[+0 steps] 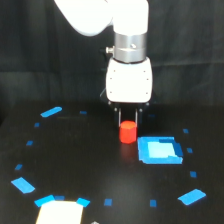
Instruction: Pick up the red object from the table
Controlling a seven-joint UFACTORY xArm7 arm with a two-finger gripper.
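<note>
Nearest the camera, a pale white-cream patch [59, 212] sits at the bottom edge of the exterior view, capped by bright blue tape [62, 201] along its top.

Gripper [129, 118]: hangs straight down from the white body [129, 80] of the arm, dark fingers [119, 116] pointing at the table [75, 155]. Fingers are thin and dark against a dark background, so the gap is hard to read; cannot tell whether they are released or clamped.

Red object [128, 131]: directly under the gripper, its top right at the fingertips or between them. One finger shows along its upper edge on the exterior view's left; the finger on the other side is barely visible. Contact can't be confirmed. Block looks upright; whether it rests on the black surface or sits just off it can't be told from this angle. It is clearly narrower than the white body above.

Around it:
- Blue square patch [159, 150] just beside the block on the exterior view's right, lying flat, slightly nearer the camera. Close but apparently not touching.
- Elongated blue mark [51, 111] well apart on the exterior view's left, farther back.
- Blue diamond-shaped mark [23, 185] near the left edge, toward the camera.
- Another blue mark [192, 196] at lower right.
- Small blue tape dots [108, 202] scattered in a loose ring around the work area.

Nothing tall stands beside the block; all marks are flat. No containers visible.
</note>
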